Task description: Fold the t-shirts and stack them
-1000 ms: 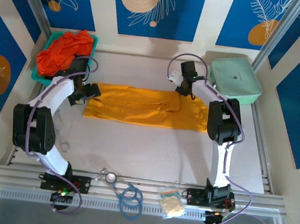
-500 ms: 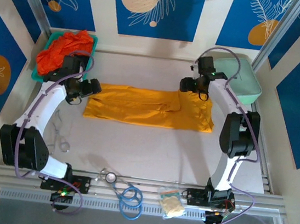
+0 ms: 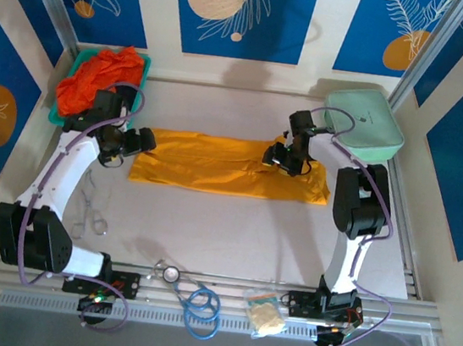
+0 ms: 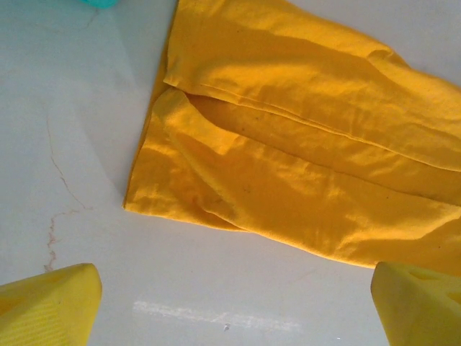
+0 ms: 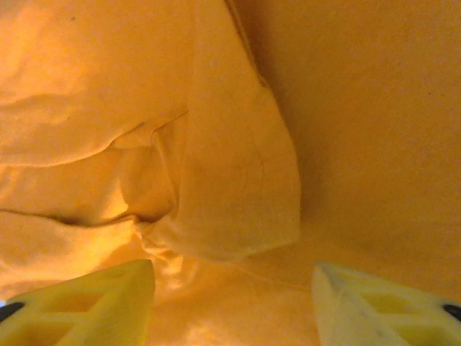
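so far: we see the yellow t-shirt (image 3: 228, 166) lying flat in the middle of the table (image 3: 232, 233). it is folded into one long strip that runs left to right.
not done yet: we think the strip needs folding end to end to make it short. the red-orange t-shirts (image 3: 98, 83) sit in a crumpled heap in the teal tray (image 3: 146, 61) at the far left corner. none of them looks folded, and we see no stack.
how far: we judge it is early, about halfway through the first shirt.
left gripper (image 3: 142, 141): it is wide open and holds nothing. it hangs over bare table just beside the left end of the strip.
right gripper (image 3: 278, 157): its fingers are spread apart with nothing pinched. it hangs low over the right part of the strip, above a small folded flap of cloth.
edges: at the left end the layers lie one on top of the other with their hems showing. the near corner there lies flat on the table. the long near edge looks fairly straight.
open room: the table in front of the strip is bare and wide, so we think there is room to fold toward us. the mint case (image 3: 364, 122) is near the right end but apart from it. the tray is near the left end, also apart.
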